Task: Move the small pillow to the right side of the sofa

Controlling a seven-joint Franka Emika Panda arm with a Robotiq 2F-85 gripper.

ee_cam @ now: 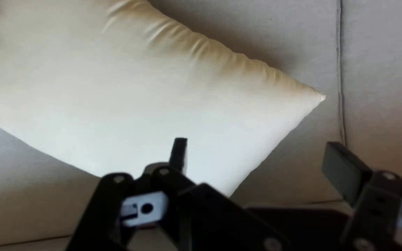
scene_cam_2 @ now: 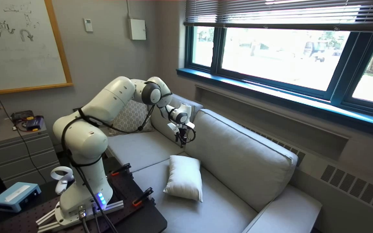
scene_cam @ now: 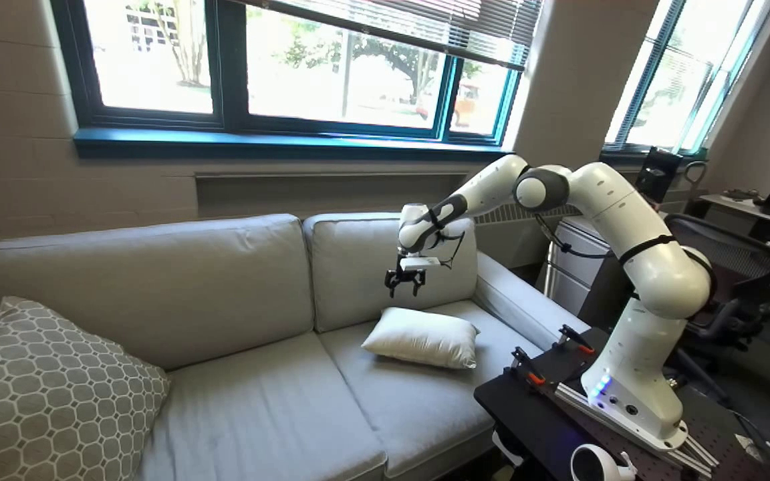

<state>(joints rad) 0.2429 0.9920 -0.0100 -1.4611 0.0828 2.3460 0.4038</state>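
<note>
The small pillow [scene_cam: 422, 339] is white, puffy and lies flat on the sofa [scene_cam: 271, 401], on the seat cushion nearest the robot base. In an exterior view it also shows [scene_cam_2: 185, 178] on the sofa [scene_cam_2: 238, 152], near the seam between the seats. My gripper [scene_cam: 404, 292] hangs pointing down above the pillow's back edge, close to the back cushion; it also shows in an exterior view [scene_cam_2: 182, 144]. In the wrist view the gripper [ee_cam: 260, 157] is open and empty. One finger overlaps the pillow [ee_cam: 117, 87]; the other is over bare sofa fabric beyond its corner.
A larger grey-white lattice cushion [scene_cam: 51, 394] sits at the sofa's far end, partly behind the arm in an exterior view [scene_cam_2: 129, 116]. A padded sofa arm [scene_cam: 532, 300] and the black robot table [scene_cam: 505, 397] with clamps [scene_cam_2: 142, 195] border the near seat.
</note>
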